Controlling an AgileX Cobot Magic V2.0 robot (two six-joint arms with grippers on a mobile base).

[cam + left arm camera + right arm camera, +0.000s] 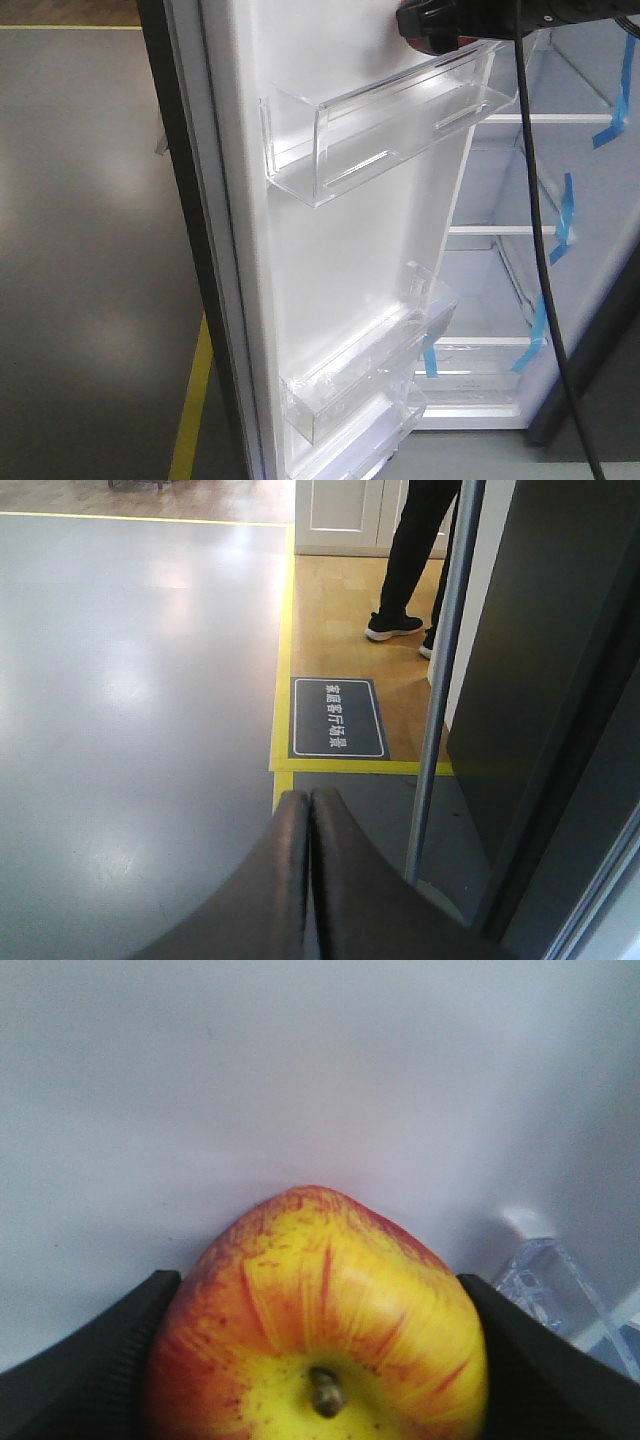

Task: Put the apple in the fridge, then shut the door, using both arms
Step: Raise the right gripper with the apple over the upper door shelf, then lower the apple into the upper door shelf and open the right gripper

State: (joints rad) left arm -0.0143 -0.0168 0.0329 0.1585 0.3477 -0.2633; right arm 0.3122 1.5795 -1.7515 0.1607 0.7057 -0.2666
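Placement is under way: the apple point(320, 1330) is sitting clamped between the right gripper point(318, 1290)'s two pads, stem toward the wrist camera, facing a plain white surface. In the front view that gripper is hovering at the top edge of the open door point(340, 270), just above its upper bin point(400, 120), apparently outside the fridge point(600, 250)'s shelves point(500, 230). The left gripper point(310, 815) is hanging clenched on nothing, pointing at the floor point(130, 730) beside what looks like the door's outer face. Judging by this, the pickup is done; setting the apple in the door's upper bin is under way; releasing it and shutting the door are waiting.
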